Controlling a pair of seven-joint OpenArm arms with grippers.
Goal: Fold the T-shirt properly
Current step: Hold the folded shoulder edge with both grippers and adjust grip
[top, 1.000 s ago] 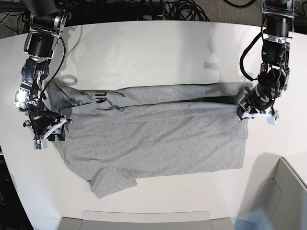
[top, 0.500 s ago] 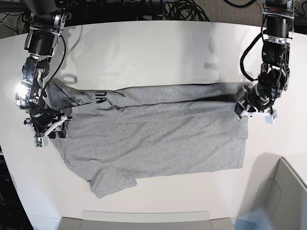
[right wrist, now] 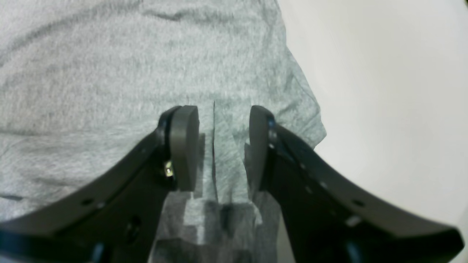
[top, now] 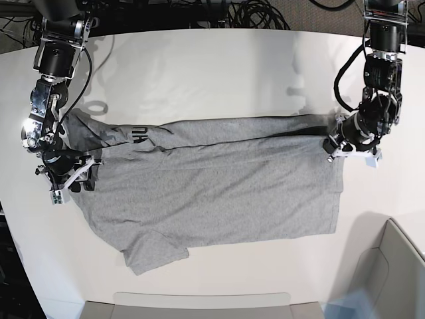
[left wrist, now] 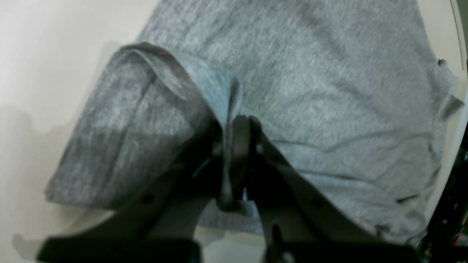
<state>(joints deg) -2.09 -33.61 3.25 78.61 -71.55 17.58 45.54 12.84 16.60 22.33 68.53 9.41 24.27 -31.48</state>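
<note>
The grey T-shirt point(top: 212, 193) lies spread sideways on the white table point(top: 212, 66), its near part folded over toward the back. Black lettering point(top: 139, 135) peeks out at the fold on the left. My left gripper point(top: 352, 149) is at the shirt's right end, shut on a pinch of the T-shirt point(left wrist: 329, 91); in the left wrist view the left gripper point(left wrist: 236, 124) holds a raised ridge of cloth. My right gripper point(top: 68, 183) stands open over the shirt's left end. In the right wrist view the right gripper point(right wrist: 223, 144) straddles the T-shirt point(right wrist: 128, 73), pads apart.
A grey bin point(top: 392, 266) stands at the front right corner and a flat grey tray point(top: 199, 302) runs along the front edge. Black cables point(top: 252, 13) lie behind the table. One short sleeve point(top: 156, 256) sticks out toward the front left.
My left gripper has drawn the pinched cloth at the shirt's right end slightly toward the back. My right gripper has shifted a little backward along the left end, still open.
</note>
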